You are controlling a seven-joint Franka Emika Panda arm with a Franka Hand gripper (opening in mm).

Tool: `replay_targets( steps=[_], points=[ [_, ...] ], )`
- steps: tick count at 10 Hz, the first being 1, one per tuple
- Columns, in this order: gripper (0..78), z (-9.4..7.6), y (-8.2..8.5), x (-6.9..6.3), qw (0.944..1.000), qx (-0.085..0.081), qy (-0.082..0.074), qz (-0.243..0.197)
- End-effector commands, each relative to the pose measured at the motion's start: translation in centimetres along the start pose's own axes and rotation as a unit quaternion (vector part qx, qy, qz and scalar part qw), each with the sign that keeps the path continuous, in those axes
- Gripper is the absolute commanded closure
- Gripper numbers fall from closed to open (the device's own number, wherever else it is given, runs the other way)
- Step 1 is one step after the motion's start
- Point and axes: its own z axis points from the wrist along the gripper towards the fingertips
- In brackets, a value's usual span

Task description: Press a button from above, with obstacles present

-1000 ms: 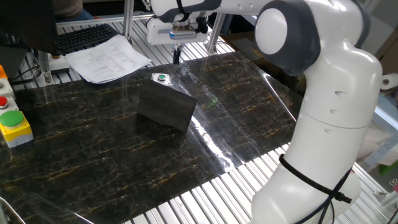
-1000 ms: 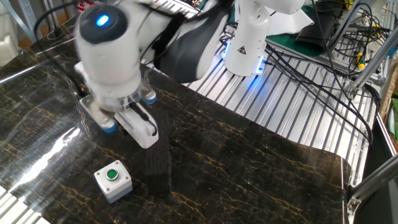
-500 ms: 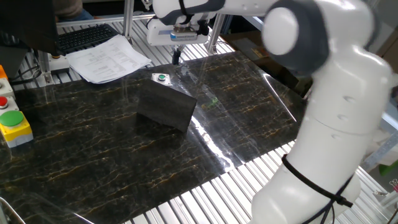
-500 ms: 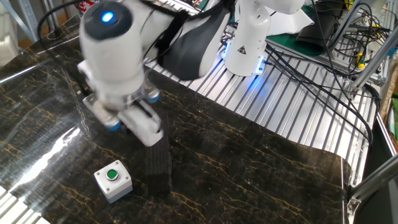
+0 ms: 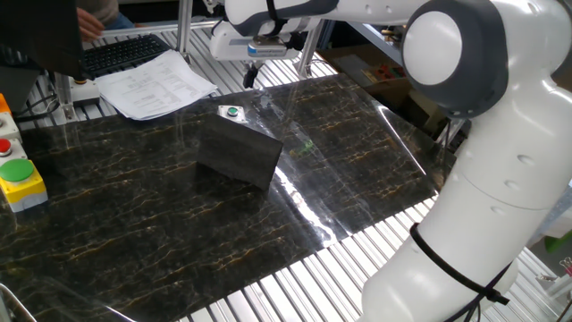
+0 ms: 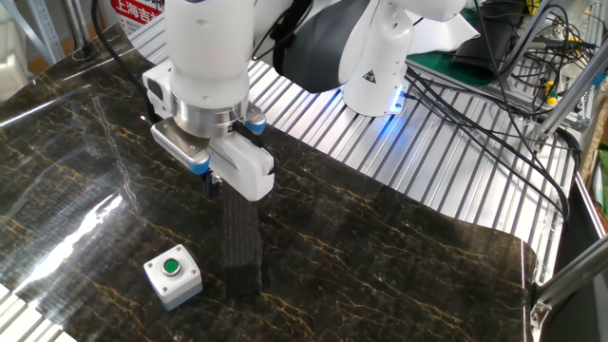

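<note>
Green buttons two, dark block (image 5: 239,154) one, gripper (image 6: 214,183) raised, finger gap unclear

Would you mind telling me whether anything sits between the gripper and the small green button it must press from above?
Nothing visible does. The gripper hangs in open air above the table, just off the button. The dark block lies on the button's other side, off that path.

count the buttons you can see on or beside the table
3: a tiny green button behind the dark block, plus a large green button and a red button at the left edge.
</note>
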Motion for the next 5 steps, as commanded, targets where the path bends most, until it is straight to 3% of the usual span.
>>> replay_targets(
  steps=[1, 5],
  points=[
    [76.4, -0.24, 0.02, -0.24, 1.0000, -0.006, -0.003, -0.003],
    [76.4, -0.33, 0.05, -0.46, 0.9999, -0.010, -0.005, -0.002]
  ],
)
